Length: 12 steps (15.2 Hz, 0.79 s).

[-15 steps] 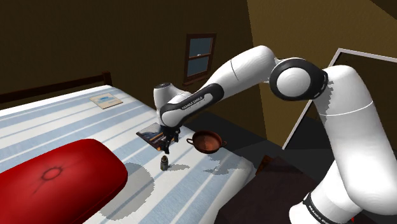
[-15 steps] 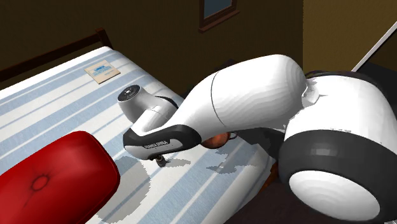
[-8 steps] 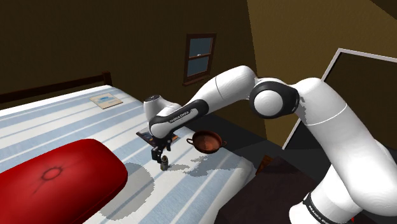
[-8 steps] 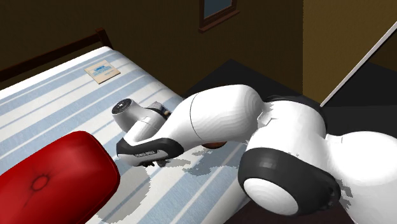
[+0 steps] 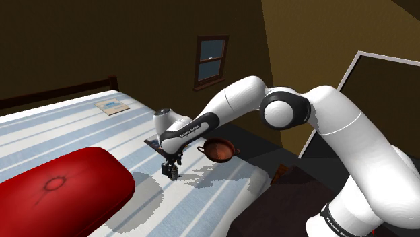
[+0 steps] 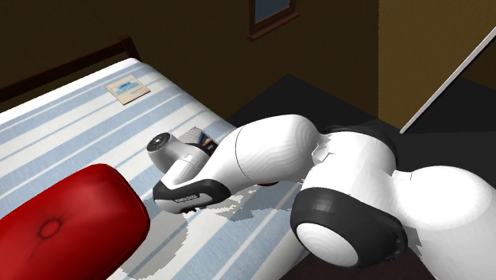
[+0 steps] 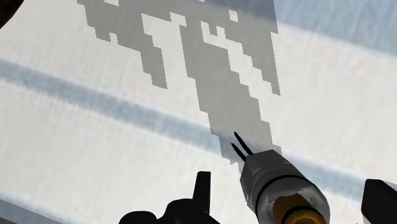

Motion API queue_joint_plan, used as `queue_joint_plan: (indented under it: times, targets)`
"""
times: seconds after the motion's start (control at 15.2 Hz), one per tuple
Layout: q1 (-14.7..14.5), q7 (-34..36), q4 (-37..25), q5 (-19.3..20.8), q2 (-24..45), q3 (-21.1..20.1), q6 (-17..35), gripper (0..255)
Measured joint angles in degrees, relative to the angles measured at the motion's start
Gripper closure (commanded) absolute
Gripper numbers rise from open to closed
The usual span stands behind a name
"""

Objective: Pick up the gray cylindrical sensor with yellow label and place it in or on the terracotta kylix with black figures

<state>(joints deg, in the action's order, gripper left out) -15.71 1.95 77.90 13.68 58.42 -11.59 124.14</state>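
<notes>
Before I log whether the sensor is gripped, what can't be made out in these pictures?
Sensor: its yellow end is cut off by the wrist view's edge.
Gripper: shoulder view, too small and dark to judge contact with the sensor.
Bowl: painted figures too small in the shoulder view; the arm covers most of it in the second exterior view.

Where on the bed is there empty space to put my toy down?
The widest bare stretch of striped bedcover runs between the red cushion and the small booklet by the headboard. It is crowded near the bed's edge, where the gripper, grey sensor, bowl and a flat book sit close.
</notes>
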Motion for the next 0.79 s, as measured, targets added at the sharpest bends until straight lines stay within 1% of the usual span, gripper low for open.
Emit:
queue_joint_plan:
  times: [0.26, 0.33, 0.79]
  targets:
    - [-0.01, 0.02, 0.04, 0.01, 0.04, 0.01, 0.11, 0]
    - [-0.01, 0.02, 0.04, 0.01, 0.04, 0.01, 0.11, 255]
    - [-0.01, 0.02, 0.03, 0.01, 0.03, 0.0, 0.11, 255]
